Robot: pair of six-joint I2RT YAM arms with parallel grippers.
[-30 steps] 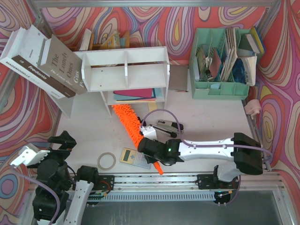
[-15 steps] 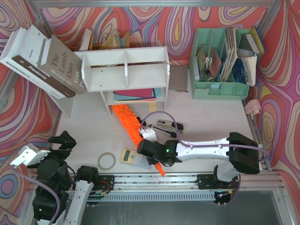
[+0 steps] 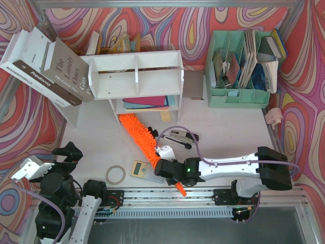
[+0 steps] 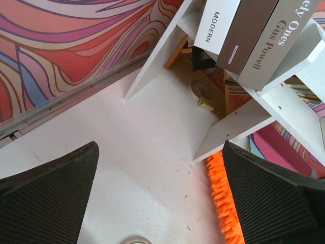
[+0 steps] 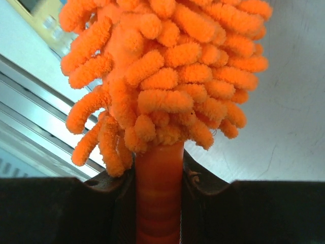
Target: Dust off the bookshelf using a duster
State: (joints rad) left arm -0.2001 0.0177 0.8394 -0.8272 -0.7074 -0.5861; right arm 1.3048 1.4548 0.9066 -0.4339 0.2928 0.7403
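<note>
One end effector (image 5: pixel 159 178) apparently clamps the duster (image 5: pixel 172 66).

Right fingers (image 5: pixel 61 213) clamped (left fingers (image 4: pixel 45 193) apart).

The duster (image 3: pixel 139 135), lying just in front of the bookshelf (image 3: pixel 137 61), is fuzzy orange chenille cloth on a smooth, glossy plastic handle (image 5: pixel 158 193). The bookshelf is matt white board. Beside it, the table (image 4: pixel 152 168) looks matt white, faintly scuffed.
</note>
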